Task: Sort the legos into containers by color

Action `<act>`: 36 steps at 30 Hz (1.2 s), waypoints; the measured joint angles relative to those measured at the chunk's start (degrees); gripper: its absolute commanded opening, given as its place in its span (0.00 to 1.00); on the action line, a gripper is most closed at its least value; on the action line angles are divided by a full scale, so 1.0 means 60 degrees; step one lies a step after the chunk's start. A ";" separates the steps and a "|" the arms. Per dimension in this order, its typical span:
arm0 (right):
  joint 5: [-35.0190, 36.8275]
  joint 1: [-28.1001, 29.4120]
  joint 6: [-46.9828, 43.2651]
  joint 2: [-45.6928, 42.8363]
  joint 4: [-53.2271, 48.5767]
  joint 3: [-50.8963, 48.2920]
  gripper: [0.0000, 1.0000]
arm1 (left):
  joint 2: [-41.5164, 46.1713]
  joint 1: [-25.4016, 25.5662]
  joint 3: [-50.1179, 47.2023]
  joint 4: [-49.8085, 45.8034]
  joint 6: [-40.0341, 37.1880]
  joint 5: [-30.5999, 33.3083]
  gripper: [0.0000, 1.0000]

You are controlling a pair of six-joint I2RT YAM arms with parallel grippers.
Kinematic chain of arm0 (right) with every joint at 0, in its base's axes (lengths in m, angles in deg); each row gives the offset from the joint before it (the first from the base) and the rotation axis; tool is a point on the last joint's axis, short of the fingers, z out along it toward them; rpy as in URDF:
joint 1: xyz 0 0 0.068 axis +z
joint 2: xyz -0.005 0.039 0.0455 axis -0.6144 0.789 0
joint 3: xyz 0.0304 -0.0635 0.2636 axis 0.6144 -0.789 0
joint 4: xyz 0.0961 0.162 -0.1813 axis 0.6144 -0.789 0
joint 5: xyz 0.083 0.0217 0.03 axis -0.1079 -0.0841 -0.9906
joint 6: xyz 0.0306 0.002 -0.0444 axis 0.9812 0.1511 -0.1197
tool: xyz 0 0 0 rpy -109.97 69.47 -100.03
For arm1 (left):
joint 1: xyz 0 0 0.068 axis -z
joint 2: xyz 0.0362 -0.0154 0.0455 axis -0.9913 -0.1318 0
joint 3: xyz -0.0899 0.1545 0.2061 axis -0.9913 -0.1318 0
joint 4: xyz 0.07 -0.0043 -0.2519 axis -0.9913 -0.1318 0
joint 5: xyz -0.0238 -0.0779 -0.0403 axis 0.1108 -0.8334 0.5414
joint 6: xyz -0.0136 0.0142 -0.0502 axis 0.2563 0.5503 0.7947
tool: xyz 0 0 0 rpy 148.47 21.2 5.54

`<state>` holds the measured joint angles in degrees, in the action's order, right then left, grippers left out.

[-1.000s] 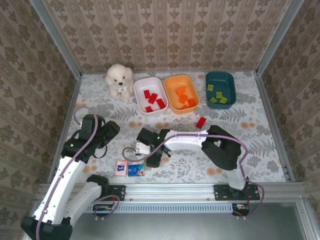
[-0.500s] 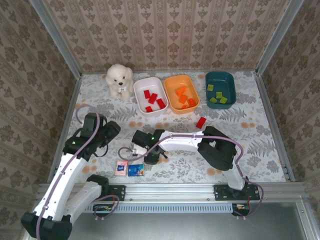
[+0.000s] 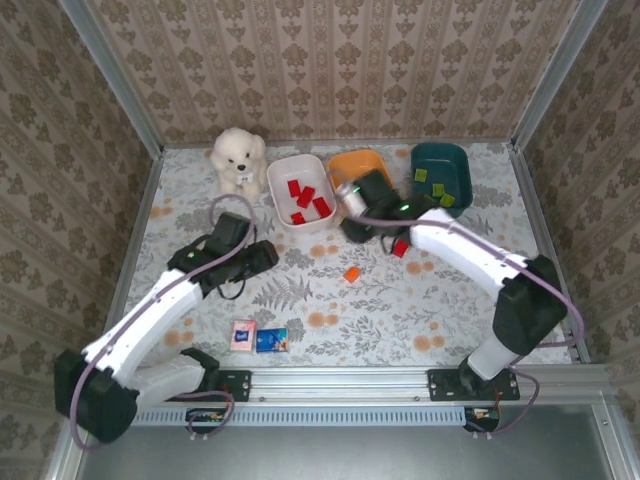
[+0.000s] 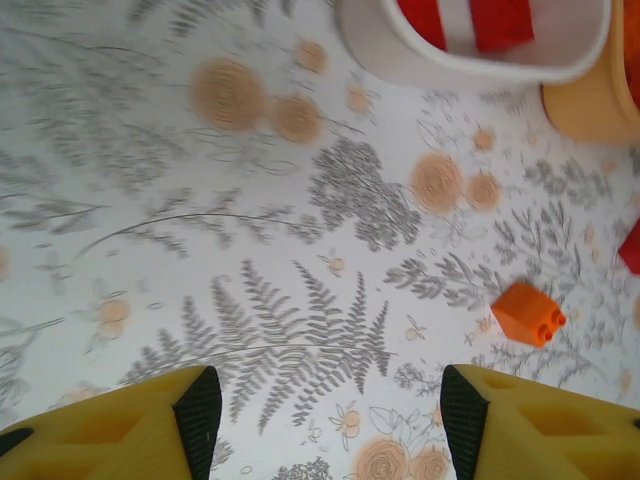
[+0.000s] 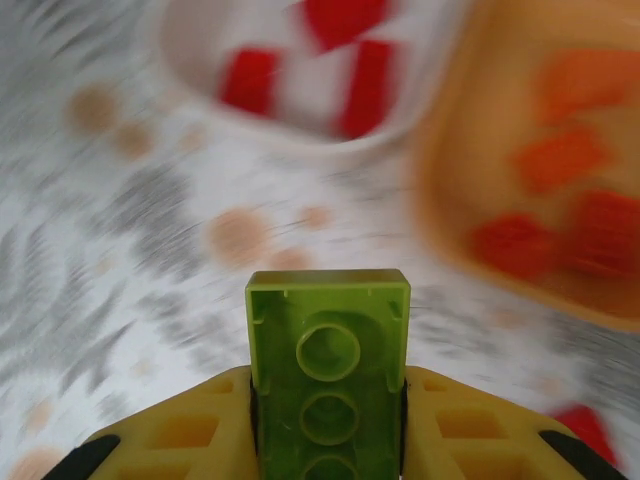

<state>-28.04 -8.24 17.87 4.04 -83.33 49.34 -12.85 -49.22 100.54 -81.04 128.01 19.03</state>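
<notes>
Right gripper (image 5: 328, 445), clamped on a lime green lego (image 5: 328, 345) at the near edge of the orange tray (image 3: 352, 160), could release short of the teal tray (image 3: 440, 147) to the right, mis-sorting it; left gripper (image 4: 325, 415) hangs empty, jaws apart, near a loose orange lego (image 4: 528, 313).

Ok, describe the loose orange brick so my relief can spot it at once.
Find the white tray beside the plush dog at the far edge of the table. Come toward the near edge from it, onto the bare flowered surface: the orange brick lies there alone, outside every tray. Its only loose neighbour is a red brick, nearer the trays.
</notes>
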 measured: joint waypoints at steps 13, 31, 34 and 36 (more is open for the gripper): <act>0.0149 -0.4386 0.2670 0.3872 -0.0484 0.3814 0.29 | -0.4736 0.1337 0.3825 0.0889 -0.2237 -0.1180 0.64; 0.0233 -0.5581 0.4014 0.8644 -0.2138 0.9264 0.40 | -0.7734 0.1920 0.6805 0.0408 -0.4178 -0.2062 0.65; 0.0229 -0.5603 0.4120 0.8987 -0.2368 0.9661 0.42 | -0.8040 0.2025 0.7184 0.0335 -0.4284 -0.2120 0.65; 0.0215 -0.5635 0.4146 0.9169 -0.2408 0.9847 0.43 | -0.8240 0.2106 0.7446 0.0266 -0.4357 -0.2153 0.65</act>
<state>-26.75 -42.05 42.75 59.05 -97.77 108.42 -62.29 -36.58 145.22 -79.45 101.87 6.11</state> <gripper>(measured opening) 0.422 0.651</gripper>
